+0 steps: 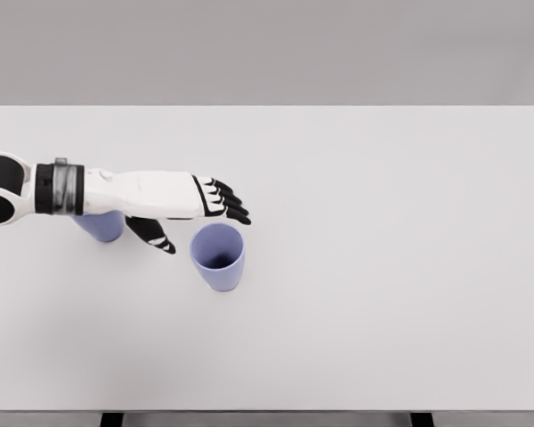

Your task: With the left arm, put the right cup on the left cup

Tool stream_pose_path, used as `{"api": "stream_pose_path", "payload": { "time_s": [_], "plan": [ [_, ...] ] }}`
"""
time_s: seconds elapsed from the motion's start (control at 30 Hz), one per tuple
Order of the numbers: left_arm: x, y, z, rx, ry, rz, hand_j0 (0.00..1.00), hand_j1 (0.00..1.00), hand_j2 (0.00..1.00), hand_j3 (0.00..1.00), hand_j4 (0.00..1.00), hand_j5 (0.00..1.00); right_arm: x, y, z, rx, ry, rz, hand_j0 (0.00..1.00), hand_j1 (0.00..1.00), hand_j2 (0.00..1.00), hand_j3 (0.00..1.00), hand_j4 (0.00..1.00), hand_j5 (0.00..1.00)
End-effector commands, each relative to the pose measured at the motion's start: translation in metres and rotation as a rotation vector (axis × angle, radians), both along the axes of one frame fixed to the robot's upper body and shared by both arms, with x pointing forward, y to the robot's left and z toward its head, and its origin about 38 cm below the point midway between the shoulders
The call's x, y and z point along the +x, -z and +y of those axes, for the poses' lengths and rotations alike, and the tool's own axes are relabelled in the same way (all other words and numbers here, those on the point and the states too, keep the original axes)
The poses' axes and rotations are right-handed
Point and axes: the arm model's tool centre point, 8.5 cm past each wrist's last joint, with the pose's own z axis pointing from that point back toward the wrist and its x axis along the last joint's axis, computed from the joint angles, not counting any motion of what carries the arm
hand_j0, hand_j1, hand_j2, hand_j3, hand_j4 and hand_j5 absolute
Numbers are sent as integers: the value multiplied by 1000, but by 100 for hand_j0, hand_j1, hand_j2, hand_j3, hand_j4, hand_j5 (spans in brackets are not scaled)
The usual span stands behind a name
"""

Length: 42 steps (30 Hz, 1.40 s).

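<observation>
Two lilac cups sit on the white table (383, 267), both toward its left side. The right cup (218, 257) stands upright in the open, mouth up. The left cup (101, 225) is farther left and mostly hidden beneath the white forearm, so only its lower part shows. The left hand (191, 206) reaches in from the left edge and hovers just beside the right cup's far-left rim, fingers (231, 201) spread wide and thumb hanging down, holding nothing. I cannot tell whether the thumb touches the cup.
</observation>
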Motion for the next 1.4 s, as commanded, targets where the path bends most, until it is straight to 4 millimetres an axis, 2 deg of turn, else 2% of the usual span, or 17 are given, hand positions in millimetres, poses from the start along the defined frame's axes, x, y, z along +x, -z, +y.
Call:
{"api": "stream_pose_path", "payload": {
  "time_s": [0.0,0.37,0.47,0.63,0.77,0.93,1.2,1.37],
  "plan": [
    [1,-2,0,1,-4,-11,100,100,100,100,100,100,0,0,0,0,0,0,100,100,100,100,100,100],
    [1,0,2,-1,-10,-3,100,100,100,100,100,100,0,0,0,0,0,0,100,100,100,100,100,100],
    [-11,-6,-10,-17,40,-16,100,100,100,100,100,100,0,0,0,0,0,0,100,100,100,100,100,100],
    [-12,8,-7,-3,28,7,100,100,100,100,100,100,0,0,0,1,0,0,100,100,100,100,100,100],
    [-11,9,-9,3,33,0,100,100,100,100,100,100,0,0,0,0,0,0,100,100,100,100,100,100],
    [-10,13,-22,-7,52,-2,100,100,100,100,100,100,0,0,0,0,0,0,100,100,100,100,100,100],
    [-4,20,-13,2,16,16,100,100,100,100,100,100,0,0,0,0,0,0,100,100,100,100,100,100],
    [-6,25,-16,-2,22,27,100,100,100,100,100,100,0,0,0,0,0,0,100,100,100,100,100,100]
  ]
}}
